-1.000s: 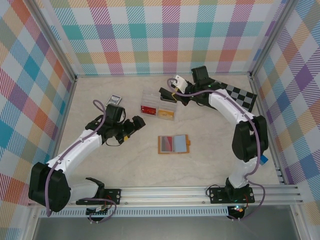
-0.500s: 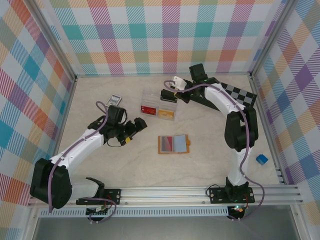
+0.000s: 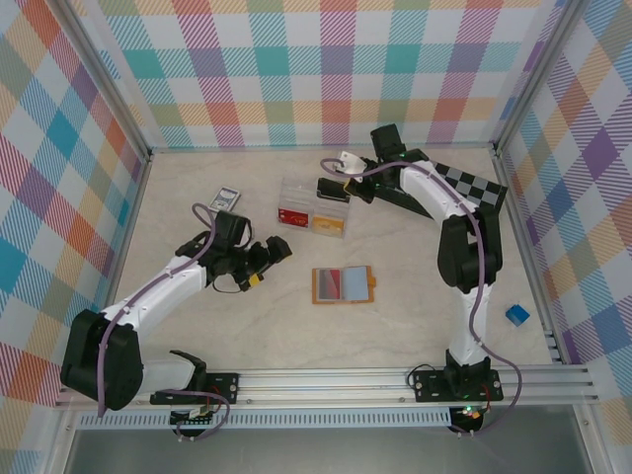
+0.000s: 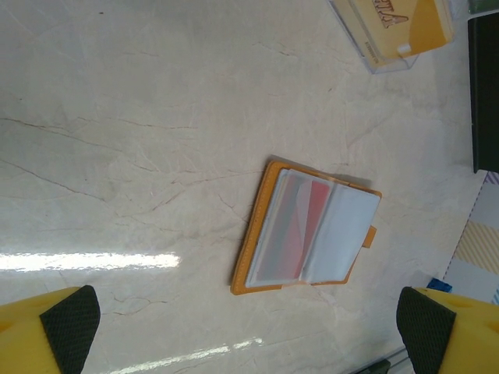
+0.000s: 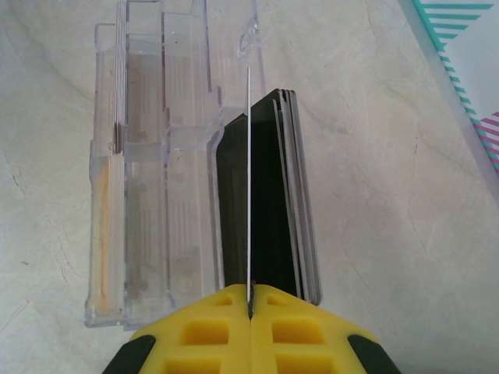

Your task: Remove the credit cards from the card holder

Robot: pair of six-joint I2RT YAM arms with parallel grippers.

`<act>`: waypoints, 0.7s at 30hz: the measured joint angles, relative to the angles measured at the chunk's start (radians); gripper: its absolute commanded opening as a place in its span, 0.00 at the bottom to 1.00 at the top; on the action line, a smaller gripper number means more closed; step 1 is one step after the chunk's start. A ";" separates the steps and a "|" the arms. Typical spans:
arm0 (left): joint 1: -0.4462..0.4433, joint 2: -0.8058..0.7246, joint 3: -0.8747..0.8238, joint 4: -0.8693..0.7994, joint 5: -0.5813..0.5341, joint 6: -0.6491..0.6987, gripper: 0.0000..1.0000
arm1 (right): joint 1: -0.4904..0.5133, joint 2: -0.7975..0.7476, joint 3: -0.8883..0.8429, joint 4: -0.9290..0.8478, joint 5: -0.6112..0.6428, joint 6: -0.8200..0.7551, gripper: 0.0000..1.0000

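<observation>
Two robot arms reach over a pale, marble-patterned desk (image 3: 247, 326) walled in pastel plaid. We see the card holder (image 3: 343, 284), a small orange-tan wallet, lying open and flat near the middle of the desk, with neither arm touching it. Its inner sleeves face up: one shows a red card behind clear plastic, the other looks grey-blue.

To the left of the card holder, the left end effector (image 3: 271, 259) hovers released and empty, its yellow fingers (image 4: 70, 319) with black pads spread wide.

Beyond the card holder stands a clear plastic box (image 3: 313, 210) with red and yellow contents. Farther from the card holder, past that box, the right end effector (image 5: 249, 302) is clenched on a thin card (image 5: 248, 179), seen edge-on. A dark flat stack (image 5: 269, 202) stands in the box's back right slot.

Beyond and right of the card holder lies a chessboard (image 3: 474, 188). A small blue block (image 3: 515, 315) sits well to the card holder's right.
</observation>
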 measured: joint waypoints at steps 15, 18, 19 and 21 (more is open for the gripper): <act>0.001 0.032 -0.014 0.028 0.023 -0.003 1.00 | 0.007 0.032 0.037 -0.029 0.025 -0.003 0.00; 0.001 0.037 -0.014 0.032 0.026 -0.003 1.00 | 0.010 0.041 0.055 -0.045 0.026 -0.009 0.00; 0.001 0.039 -0.014 0.035 0.027 -0.003 1.00 | 0.011 0.044 0.060 -0.050 0.026 -0.011 0.00; 0.001 0.040 -0.016 0.042 0.029 -0.003 1.00 | 0.012 0.050 0.071 -0.060 0.026 -0.011 0.00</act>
